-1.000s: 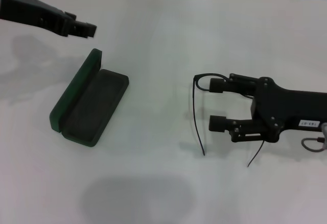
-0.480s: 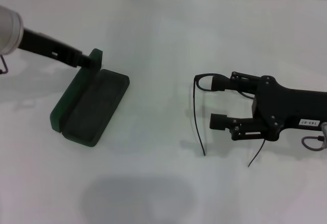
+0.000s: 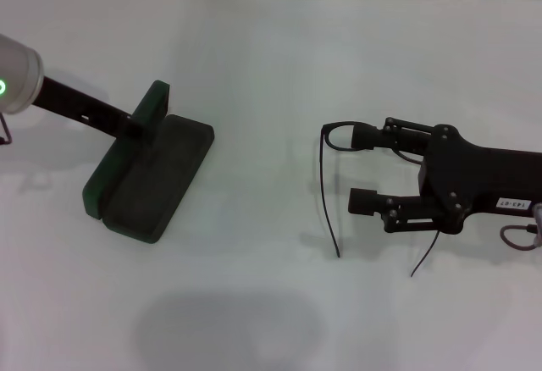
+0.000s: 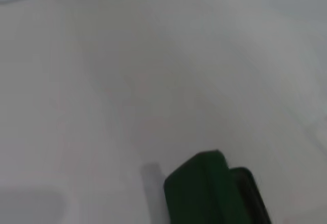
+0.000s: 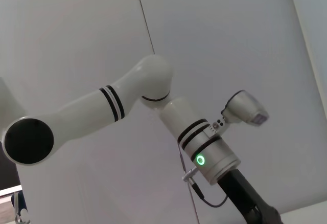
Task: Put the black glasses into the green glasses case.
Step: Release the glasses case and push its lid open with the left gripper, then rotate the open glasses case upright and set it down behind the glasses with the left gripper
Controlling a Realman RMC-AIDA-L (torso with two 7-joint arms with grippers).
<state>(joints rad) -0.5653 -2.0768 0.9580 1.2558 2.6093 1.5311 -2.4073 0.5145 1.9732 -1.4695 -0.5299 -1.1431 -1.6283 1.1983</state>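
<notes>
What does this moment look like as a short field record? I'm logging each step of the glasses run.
case: green glasses case open on the white table, lid upright
glasses: black glasses on the table, outside the case
left gripper: left gripper at the case lid
right gripper: right gripper open, high above the glasses
placed: not yet

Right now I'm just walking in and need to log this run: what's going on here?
The left gripper has come down against the upright lid of the open green case, apparently steadying it. The right gripper hovers well above the black glasses on the white table, fingers apart. The glasses are not yet lifted or in the case.
</notes>
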